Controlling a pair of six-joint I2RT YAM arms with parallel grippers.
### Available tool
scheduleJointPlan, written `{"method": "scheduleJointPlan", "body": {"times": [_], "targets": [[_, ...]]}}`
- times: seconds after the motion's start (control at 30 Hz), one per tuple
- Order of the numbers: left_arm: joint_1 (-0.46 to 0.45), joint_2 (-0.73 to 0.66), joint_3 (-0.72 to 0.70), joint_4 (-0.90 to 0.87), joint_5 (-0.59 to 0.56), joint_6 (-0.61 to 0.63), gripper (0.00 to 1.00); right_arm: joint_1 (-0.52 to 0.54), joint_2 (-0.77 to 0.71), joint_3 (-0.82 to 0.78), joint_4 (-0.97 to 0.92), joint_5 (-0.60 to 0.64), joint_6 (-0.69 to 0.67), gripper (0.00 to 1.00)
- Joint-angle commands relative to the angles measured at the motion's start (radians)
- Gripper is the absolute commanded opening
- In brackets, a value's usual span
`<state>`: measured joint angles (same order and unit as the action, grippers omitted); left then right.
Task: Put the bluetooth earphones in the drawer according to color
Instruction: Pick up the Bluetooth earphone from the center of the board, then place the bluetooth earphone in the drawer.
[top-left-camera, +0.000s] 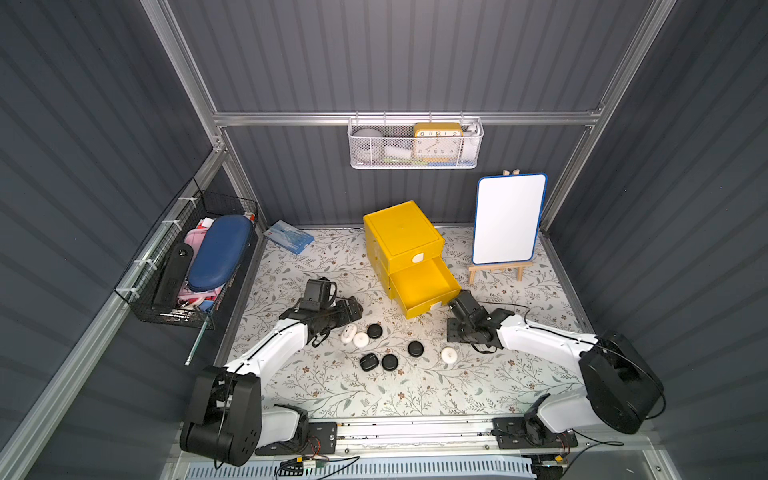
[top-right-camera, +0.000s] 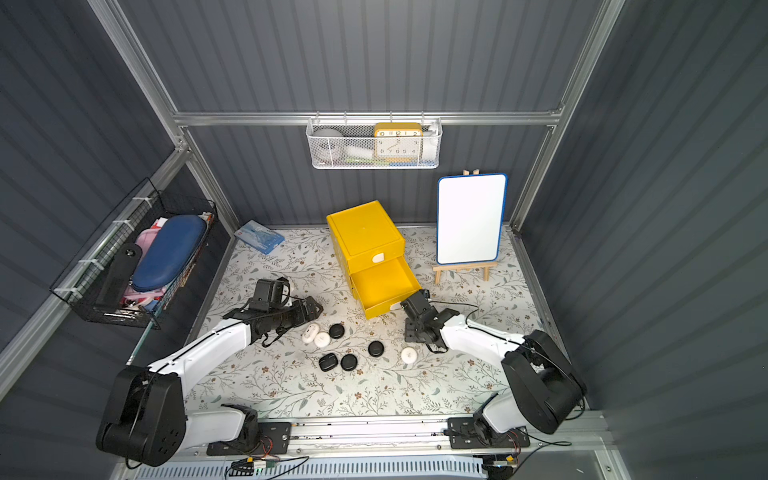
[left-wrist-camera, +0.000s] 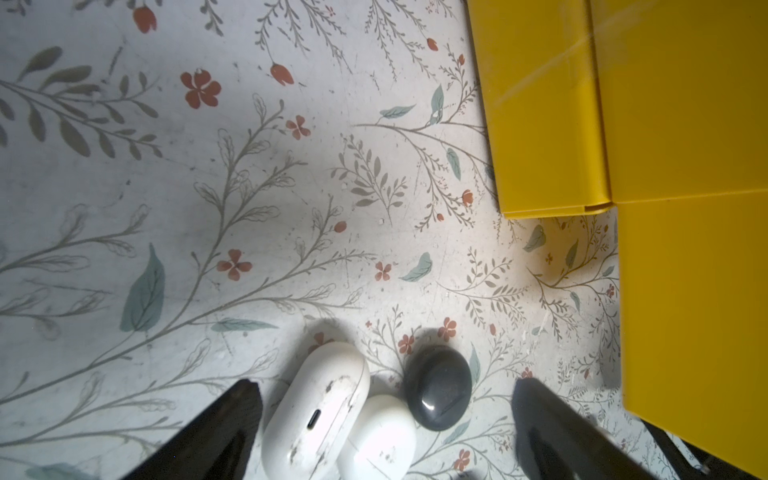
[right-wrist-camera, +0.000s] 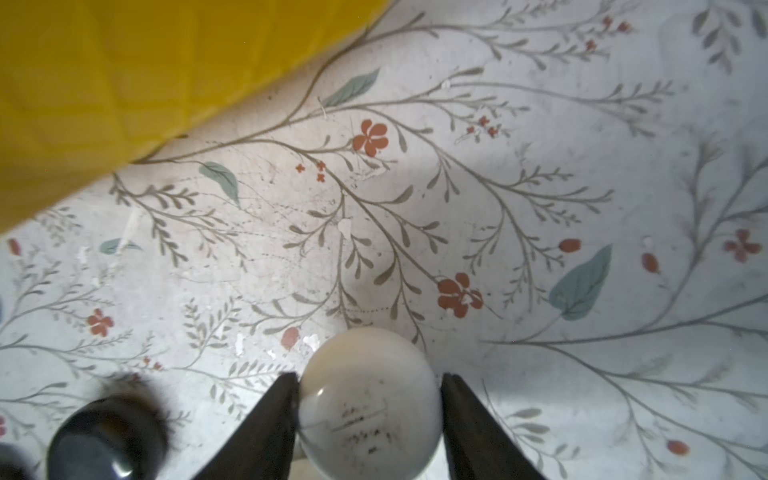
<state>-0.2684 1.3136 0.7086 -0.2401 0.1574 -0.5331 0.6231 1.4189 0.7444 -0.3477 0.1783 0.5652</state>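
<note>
White earphone case (right-wrist-camera: 370, 419) sits inside my right tool (right-wrist-camera: 370, 376), jaws narrow, grip uncertain; next: squeeze, lift, carry to yellow drawer (top-left-camera: 422, 308).

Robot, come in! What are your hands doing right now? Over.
Left gripper open over two white cases. Right gripper pinching lone white case, on table. Yellow drawer open, looks empty. Way looks clear.
</note>
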Motion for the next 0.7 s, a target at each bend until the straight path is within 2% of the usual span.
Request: {"method": "scheduleJointPlan", "body": {"times": [0.0, 0.4, 0.5, 0.67], "targets": [[0.003, -0.016, -0.005, -0.020, -0.016, -0.010, 0.99, 0.002, -0.070, -0.007, -0.035, -0.013, -0.018, 0.57], [0.003, -0.009, -0.009, -0.025, -0.029, -0.024, 0.99, 0.001, -0.313, 0.090, -0.088, -0.138, -0.091, 0.56], [0.003, -0.001, -0.009, -0.024, -0.027, -0.026, 0.99, -0.005, -0.312, 0.143, -0.102, -0.126, -0.113, 0.56], [0.003, 0.008, -0.012, -0.026, -0.029, -0.029, 0.99, -0.038, -0.226, 0.264, -0.136, -0.115, -0.159, 0.56]]}}
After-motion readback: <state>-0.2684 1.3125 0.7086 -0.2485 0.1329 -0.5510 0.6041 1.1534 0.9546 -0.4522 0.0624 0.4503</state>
